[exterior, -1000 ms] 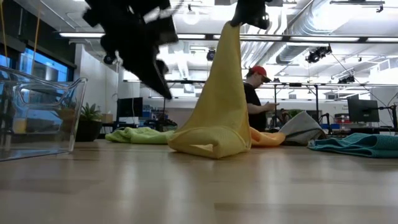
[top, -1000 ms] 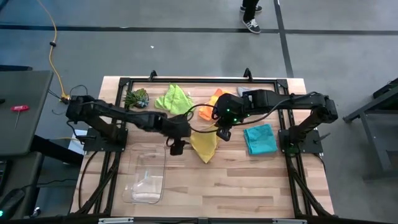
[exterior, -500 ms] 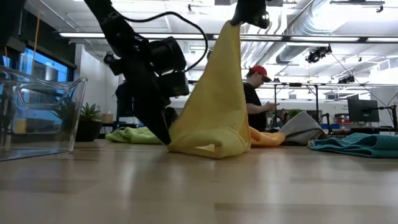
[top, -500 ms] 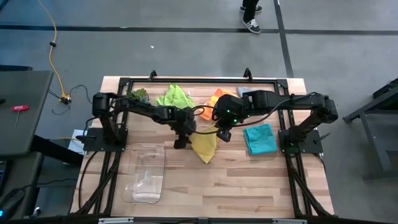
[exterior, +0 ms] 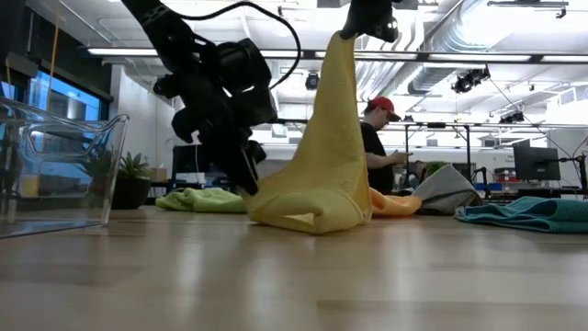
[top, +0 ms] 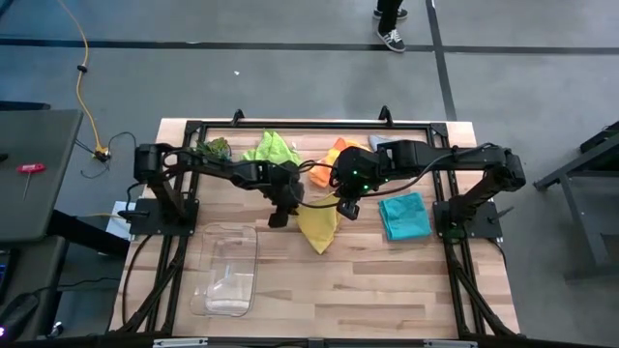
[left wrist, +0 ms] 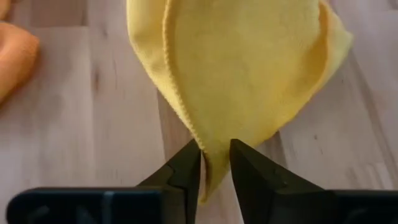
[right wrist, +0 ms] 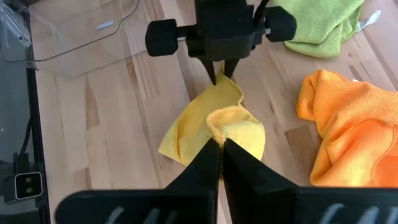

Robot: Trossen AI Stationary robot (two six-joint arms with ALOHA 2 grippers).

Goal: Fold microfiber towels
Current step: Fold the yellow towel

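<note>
I had the right gripper (right wrist: 219, 149) clenched on the top corner of the yellow towel (top: 319, 224), holding it up so the cloth hung in a cone with its lower folds resting on the table (top: 387, 280) near the centre. The left gripper (left wrist: 216, 163) had come in from about nine o'clock of the towel, and its fingers were closing around a low corner at the hemmed edge; in the low view that gripper (exterior: 246, 179) sat just at the cloth's base. To do this step well, I judged that I needed both corners held firmly, then to draw the two grippers apart until the edge between them ran taut and straight before laying the cloth flat; pulling too early risked the thin corner slipping free of the left fingers. The other cloths waited on the table: the lime green towel (top: 272, 153) at about eleven o'clock of the yellow one, the orange towel (top: 326, 166) at twelve, the grey towel (exterior: 448, 188) just to the right of it, and the teal towel (top: 404, 215) at three. The clear plastic bin (top: 228, 271) lay at about seven o'clock. I could read no brand, label or writing anywhere.
</note>
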